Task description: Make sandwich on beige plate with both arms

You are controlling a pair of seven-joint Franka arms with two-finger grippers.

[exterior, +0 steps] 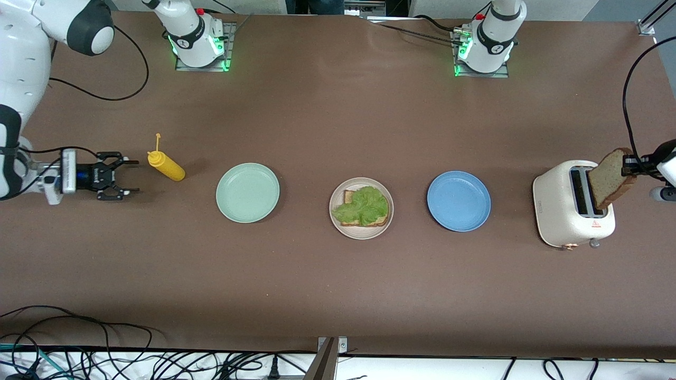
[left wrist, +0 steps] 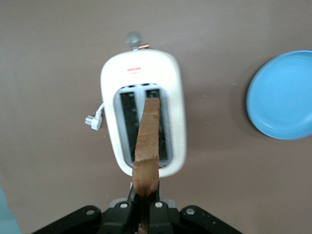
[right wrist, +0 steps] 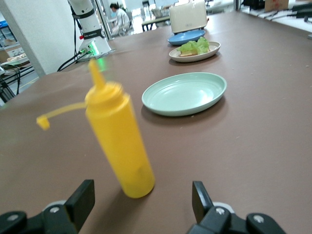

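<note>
Front view: three plates in a row across the table. The mint-green plate [exterior: 247, 192] is toward the right arm's end, the beige plate [exterior: 361, 208] in the middle, the blue plate [exterior: 458, 200] toward the left arm's end. The beige plate carries one bread slice [exterior: 349, 199] with one lettuce leaf [exterior: 362, 206] on top; the other two plates are bare. One yellow squeeze bottle [exterior: 166, 165] stands tilted beside the mint-green plate, cap strap sticking up. One white toaster [exterior: 573, 203] with two slots sits near the left arm's end. The right gripper [exterior: 132, 177] is low by the table next to the bottle, fingers spread wide, nothing in them. The left gripper [exterior: 629, 166] is over the toaster, clamped on a second bread slice [exterior: 610, 179], held on edge and tilted, its lower corner at the slot.

Left wrist view: one toaster [left wrist: 143, 111] from above, two slots, one white plug [left wrist: 93, 120] lying beside it. The held bread slice [left wrist: 147, 144] is seen edge-on, pinched in the left gripper [left wrist: 145, 204], above the slots. Part of the blue plate [left wrist: 281, 95] shows at the frame edge.

Right wrist view: one yellow squeeze bottle [right wrist: 118, 138] is upright, leaning, just ahead of the right gripper [right wrist: 142, 201], both fingers apart and not touching it. Past it, three plates in line: mint-green plate [right wrist: 185, 92], beige plate [right wrist: 195, 52] with lettuce leaf [right wrist: 195, 47], blue plate [right wrist: 186, 37], then the toaster [right wrist: 187, 16].
</note>
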